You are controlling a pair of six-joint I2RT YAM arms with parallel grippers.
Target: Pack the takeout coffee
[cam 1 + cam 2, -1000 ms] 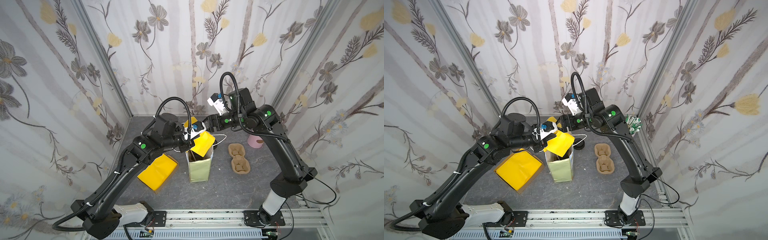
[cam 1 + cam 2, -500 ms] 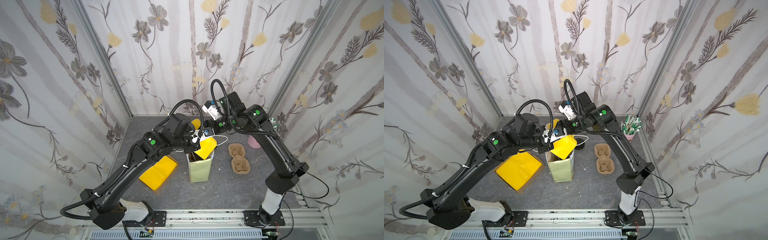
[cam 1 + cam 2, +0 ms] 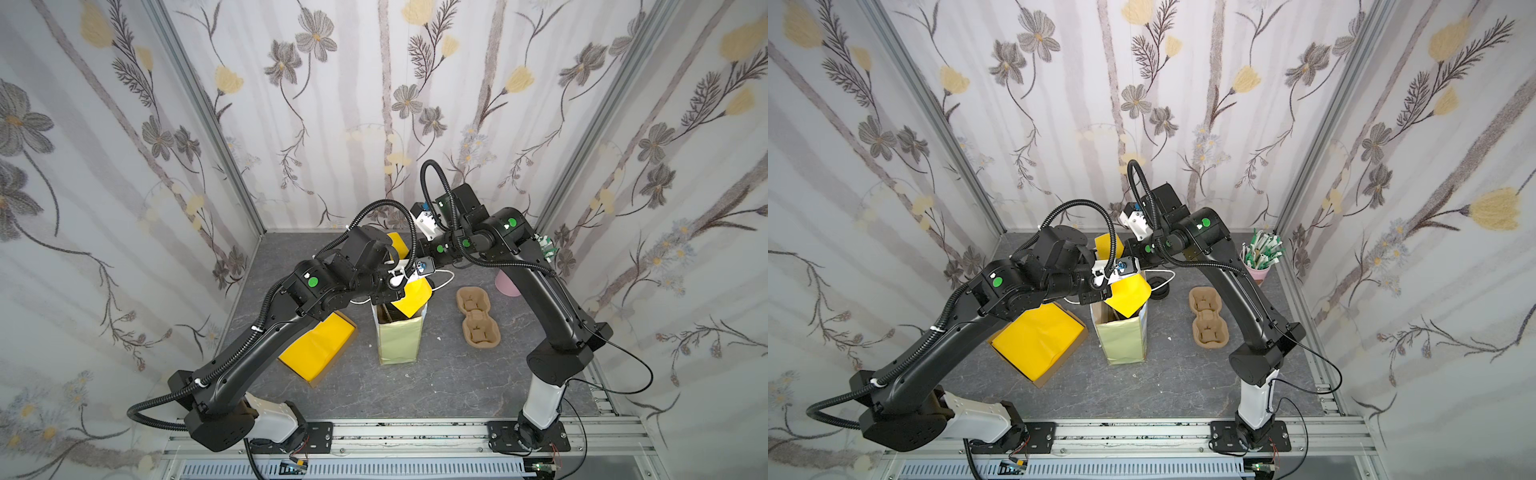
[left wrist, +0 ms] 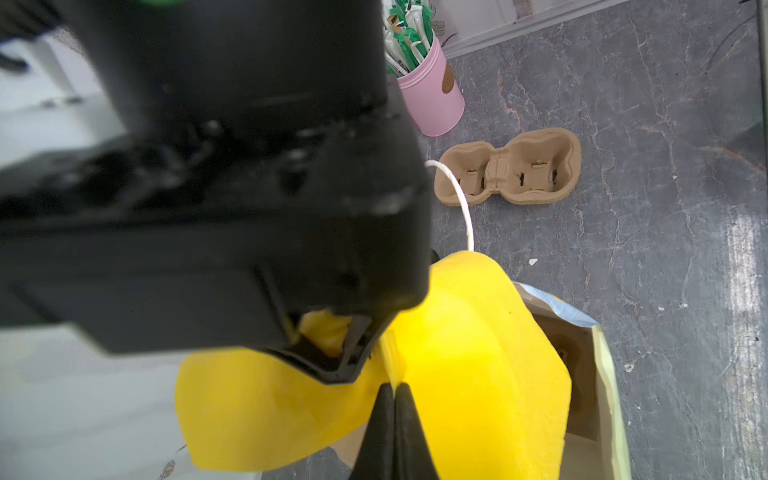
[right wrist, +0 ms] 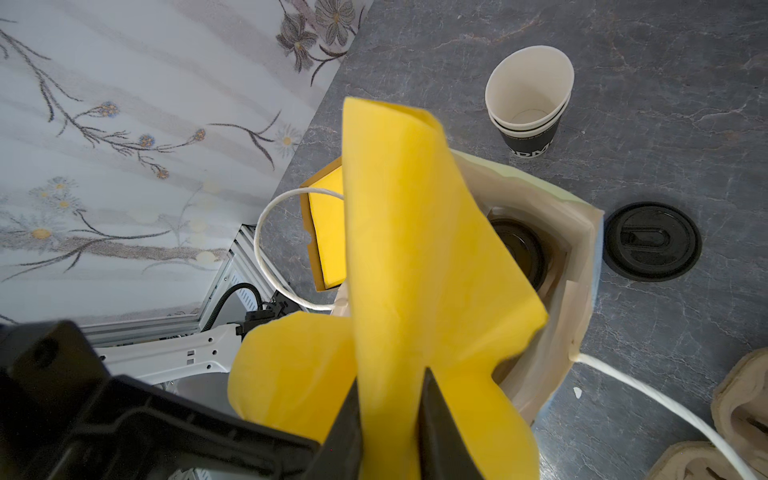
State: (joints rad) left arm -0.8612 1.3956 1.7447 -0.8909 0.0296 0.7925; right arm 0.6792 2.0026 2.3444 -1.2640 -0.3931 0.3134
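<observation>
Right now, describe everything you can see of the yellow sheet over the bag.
The yellow sheet looks like thin, soft paper, plain bright yellow, bent into loose folds. It hangs over the open mouth of the paper bag, one corner pointing down into the opening; whether it touches the bag is unclear. The left gripper and the right gripper each pinch it. Beneath it, inside the bag, a black lid shows.
</observation>
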